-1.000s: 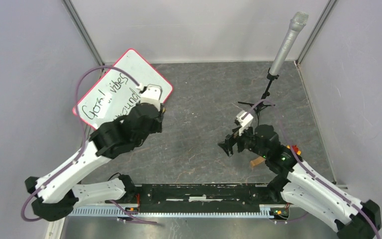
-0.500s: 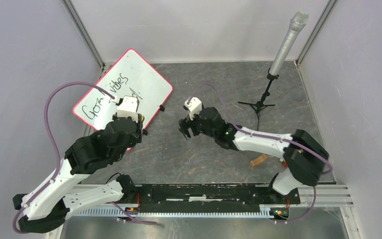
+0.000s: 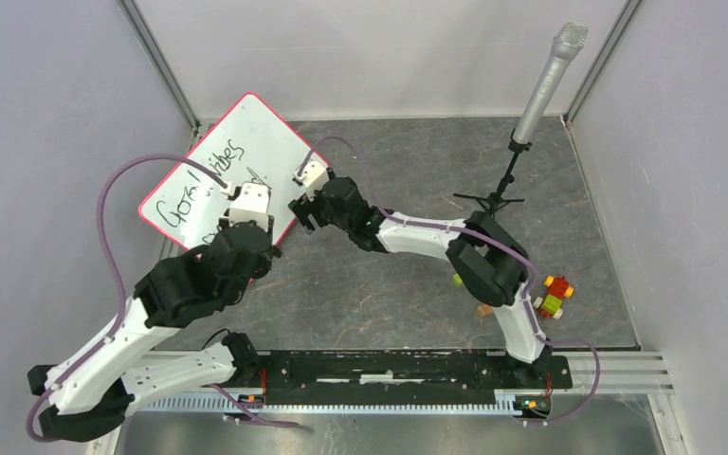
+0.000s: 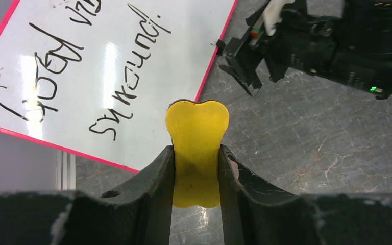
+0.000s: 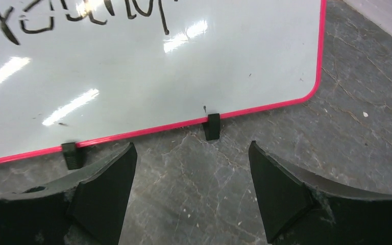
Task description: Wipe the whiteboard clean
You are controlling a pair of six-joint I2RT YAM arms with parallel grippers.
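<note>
Whiteboard point(image 3: 280, 152) position: far-left part of the grey marbled table point(image 3: 408, 275), turned on a diagonal, one corner toward the back wall and its left side close against the left wall. Thin pink rim intact all round where visible. Dark handwriting point(image 4: 127, 87) covers the left and middle of the white face; the right-hand portion, nearest the right arm, is bare apart from glare streaks and a few small specks.

Left gripper point(image 4: 196, 153): clenched on a flat yellow piece point(image 4: 197, 127) with a rounded, notched top, which stands up from between the two black fingers. In the left wrist view the piece sits over the board's near pink edge, below the lower line of writing. Whether it touches the board cannot be told.

Right gripper point(image 5: 191, 148): jaws spread wide, nothing between them. The arm is stretched across the table, and the fingers point(image 5: 107, 189) hover over bare table just beside the board's near-right edge. Two small black clips sit on that edge: one clip point(image 5: 213, 126) lies ahead of the gap between the fingers, the other clip point(image 5: 71, 154) just off the left finger. No contact with the board is visible.

Other items: microphone on a tripod stand point(image 3: 550, 81) at the far-right corner; cluster of coloured toy blocks point(image 3: 552, 296) at the near right, well apart from the board.
</note>
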